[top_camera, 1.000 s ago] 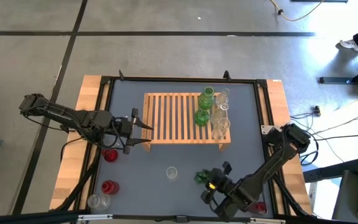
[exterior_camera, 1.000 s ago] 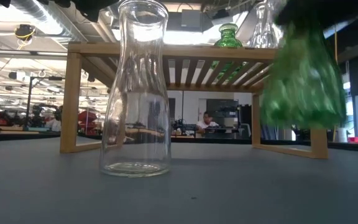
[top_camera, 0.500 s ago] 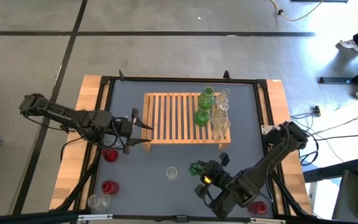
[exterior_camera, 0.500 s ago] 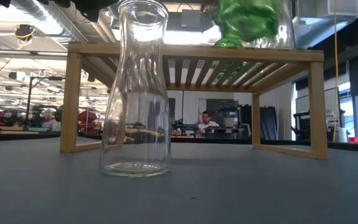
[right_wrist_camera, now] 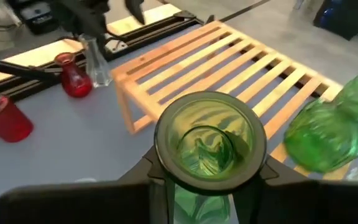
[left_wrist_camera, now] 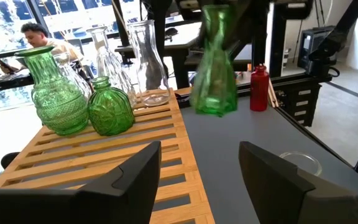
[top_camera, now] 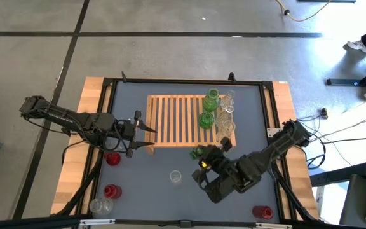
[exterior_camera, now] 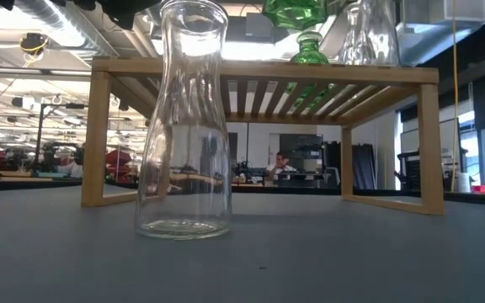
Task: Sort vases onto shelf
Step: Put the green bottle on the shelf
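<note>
- Right gripper (top_camera: 203, 158): we find it closed about the neck of a tall ribbed green glass vase (top_camera: 197, 153), carried upright in the air just off the front edge of the shelf, near its right end. The wrist view looks straight down the vase's mouth, so we judge it is held plumb to set down standing.
- Low light-wood slatted shelf (top_camera: 176, 121): it sits at the middle of the desk, towards the back edge.
- Right end of the shelf: two green glass vases, one tall (top_camera: 212, 97) and one round (top_camera: 206, 119), stand in a row, with clear glass vases (top_camera: 226, 121) in a row beside them. We take this as sorting by colour, with the carried vase bound for the green row.
- Left gripper (top_camera: 146, 133): it waits with its jaws apart and nothing between them, at the shelf's front left corner.
- Still on the desk: a clear glass carafe (top_camera: 175, 176) before the shelf; two red glass vases (top_camera: 111, 191) and two clear ones along the left side; a red vase (top_camera: 262, 212) at the front right.
</note>
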`<state>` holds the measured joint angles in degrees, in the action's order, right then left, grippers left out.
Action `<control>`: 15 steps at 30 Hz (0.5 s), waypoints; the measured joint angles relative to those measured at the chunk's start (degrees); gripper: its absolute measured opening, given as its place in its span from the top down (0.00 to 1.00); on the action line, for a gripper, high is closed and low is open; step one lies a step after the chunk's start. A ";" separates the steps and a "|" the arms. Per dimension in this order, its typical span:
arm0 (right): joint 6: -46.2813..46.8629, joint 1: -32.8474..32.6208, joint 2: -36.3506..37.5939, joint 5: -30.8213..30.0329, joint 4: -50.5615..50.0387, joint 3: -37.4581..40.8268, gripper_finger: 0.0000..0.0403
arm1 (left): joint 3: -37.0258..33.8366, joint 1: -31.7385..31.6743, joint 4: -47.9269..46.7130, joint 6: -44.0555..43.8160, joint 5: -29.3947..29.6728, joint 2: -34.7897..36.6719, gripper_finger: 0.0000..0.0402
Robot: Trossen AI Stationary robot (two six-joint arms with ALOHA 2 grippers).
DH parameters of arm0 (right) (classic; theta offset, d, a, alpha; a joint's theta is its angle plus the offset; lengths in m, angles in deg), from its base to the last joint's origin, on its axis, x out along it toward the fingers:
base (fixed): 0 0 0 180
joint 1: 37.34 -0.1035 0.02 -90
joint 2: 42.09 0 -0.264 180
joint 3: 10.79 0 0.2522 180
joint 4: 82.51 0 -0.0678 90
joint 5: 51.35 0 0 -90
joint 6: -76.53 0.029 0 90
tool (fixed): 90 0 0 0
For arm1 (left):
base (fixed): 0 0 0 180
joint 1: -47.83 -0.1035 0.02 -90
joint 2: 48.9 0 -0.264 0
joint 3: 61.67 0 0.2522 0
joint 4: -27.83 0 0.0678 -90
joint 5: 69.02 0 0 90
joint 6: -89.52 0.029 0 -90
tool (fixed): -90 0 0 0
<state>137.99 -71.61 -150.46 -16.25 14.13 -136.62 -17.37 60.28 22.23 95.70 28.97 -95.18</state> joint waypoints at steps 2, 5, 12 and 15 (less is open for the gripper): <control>-0.32 0.73 0.01 0.04 -2.36 -1.35 0.78 | -0.02 0.00 0.00 0.01 0.00 0.00 0.48; -0.32 1.62 -0.01 0.06 -5.72 -3.48 0.78 | -0.02 0.00 0.00 0.01 0.00 0.02 0.48; 1.54 4.32 0.06 1.00 -8.98 -4.18 0.78 | -0.01 0.00 0.00 0.01 0.00 0.00 0.48; 2.66 5.27 0.06 1.72 -9.23 -3.20 0.78 | -0.01 0.00 0.00 0.01 0.00 0.01 0.48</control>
<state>140.65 -66.33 -150.40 -14.53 4.90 -139.82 -17.38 60.28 22.23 95.71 28.97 -95.17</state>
